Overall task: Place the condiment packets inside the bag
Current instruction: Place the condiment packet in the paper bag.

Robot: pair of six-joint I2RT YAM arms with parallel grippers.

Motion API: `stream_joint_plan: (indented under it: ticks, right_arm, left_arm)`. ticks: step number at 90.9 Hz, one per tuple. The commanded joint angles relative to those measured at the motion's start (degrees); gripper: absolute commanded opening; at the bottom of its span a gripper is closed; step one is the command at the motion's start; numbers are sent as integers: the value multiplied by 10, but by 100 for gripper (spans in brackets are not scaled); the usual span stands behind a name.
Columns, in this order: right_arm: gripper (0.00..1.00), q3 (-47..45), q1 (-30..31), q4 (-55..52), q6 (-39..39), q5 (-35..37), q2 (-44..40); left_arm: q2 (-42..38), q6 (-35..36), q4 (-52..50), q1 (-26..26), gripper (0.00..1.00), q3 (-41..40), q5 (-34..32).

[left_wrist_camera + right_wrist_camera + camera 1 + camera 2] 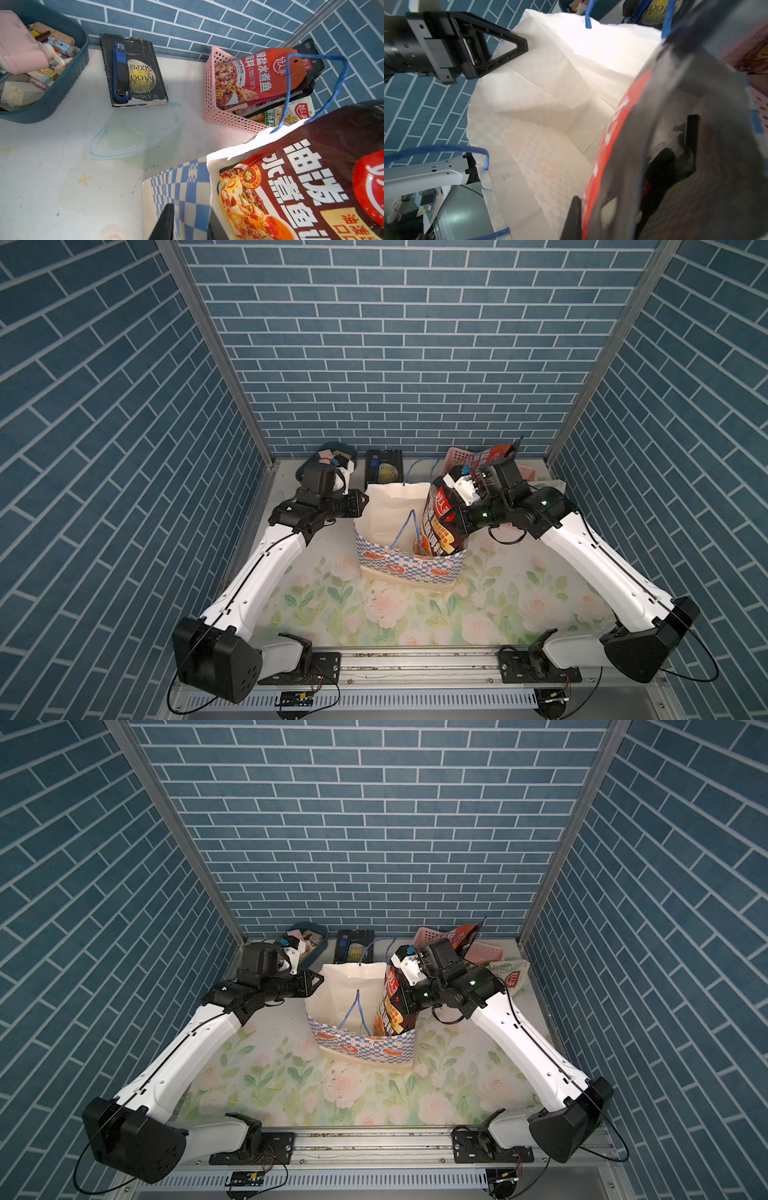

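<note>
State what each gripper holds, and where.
Right gripper: the dark condiment packet, near its upper end. Left gripper: the bag, by its side rim.

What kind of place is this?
Probably a robot practice booth, not a real room: printed blue brick panels, a flowery tablecloth, and two robot arms bolted to a metal rail.

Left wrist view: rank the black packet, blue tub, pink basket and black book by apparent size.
1. black packet, nearest the camera, cropped.
2. blue tub and pink basket: look alike, tub cropped, unranked.
3. black book.
</note>
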Motion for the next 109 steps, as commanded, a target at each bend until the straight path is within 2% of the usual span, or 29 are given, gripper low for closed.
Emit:
stream_joint_plan:
  ticks: [1, 15, 29, 46, 55, 61, 69, 81, 89, 94, 98, 109]
  right_arm:
    - [0, 43, 9, -2, 25, 37, 8]
    - [0, 73, 37, -54, 80, 72, 42]
    - [0, 82, 62, -100, 126, 122, 58]
    - [0, 56, 73, -118, 156, 198, 56]
    - [11, 54, 76, -107, 171, 212, 50]
    - [27, 61, 76, -102, 176, 220, 44]
    - [43, 68, 76, -84, 176, 212, 32]
    - [50, 79, 76, -52, 178, 204, 8]
    - [54, 98, 73, -47, 188, 234, -8]
    - [58, 105, 55, -56, 198, 258, -20]
    - [58, 104, 15, -71, 203, 260, -30]
    - [62, 57, -161, -87, 165, 236, -75]
  left_arm:
    - [-18, -5, 4, -2, 28, 0, 12]
    - [-49, -15, 8, -5, 28, -15, 17]
    - [-85, -38, 38, -13, 27, -67, 27]
    - [-96, -37, 35, -15, 27, -95, 24]
    - [-97, -34, 29, -15, 27, -91, 23]
    - [-100, -27, 22, -15, 28, -83, 16]
    - [-101, -20, 13, -15, 34, -72, 2]
    - [-91, -15, 13, -15, 40, -59, -5]
    - [-74, -10, 6, -15, 41, -43, -13]
    - [-61, -2, -2, -15, 42, -27, -21]
    - [-50, 4, -8, -15, 42, -13, -27]
    - [-18, 21, -19, -14, 42, 17, -30]
